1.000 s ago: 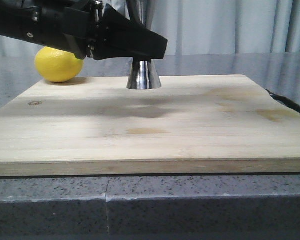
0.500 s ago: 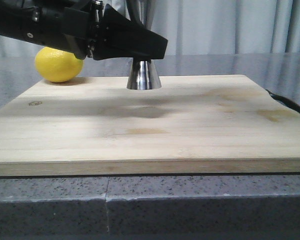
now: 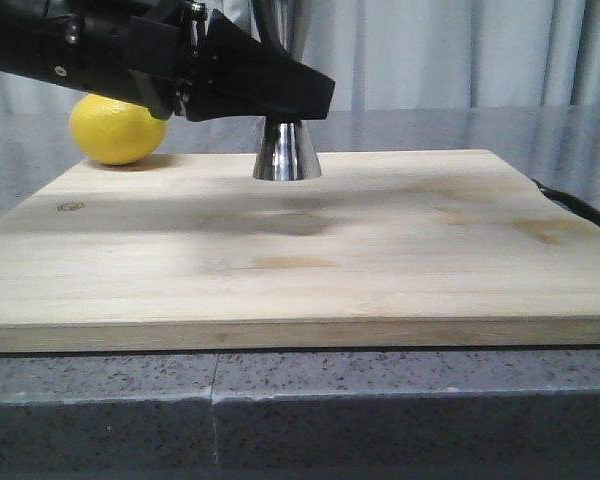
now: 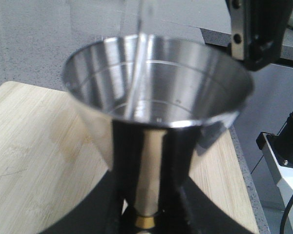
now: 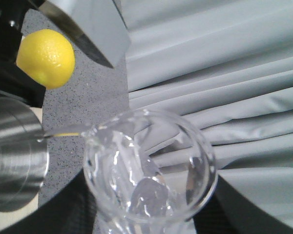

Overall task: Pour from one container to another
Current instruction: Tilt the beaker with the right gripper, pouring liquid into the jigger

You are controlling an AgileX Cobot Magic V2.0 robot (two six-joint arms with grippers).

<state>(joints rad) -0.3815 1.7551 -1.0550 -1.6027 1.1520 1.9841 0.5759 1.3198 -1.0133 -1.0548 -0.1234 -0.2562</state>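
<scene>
Steel, mirror-polished, the hourglass jigger (image 3: 286, 150) is held above the pale wooden board (image 3: 310, 260), the left gripper (image 4: 149, 207) clamped at its waist. Only the right wrist view shows the right gripper (image 5: 136, 226) holding the tilted clear glass beaker (image 5: 149, 170) beside the jigger's rim.

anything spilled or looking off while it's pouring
Nothing stands out. The stream from the tilted beaker lands inside the jigger, which is held upright above the cutting board in the left gripper. No puddle shows on the board; the lemon sits beside it.
</scene>
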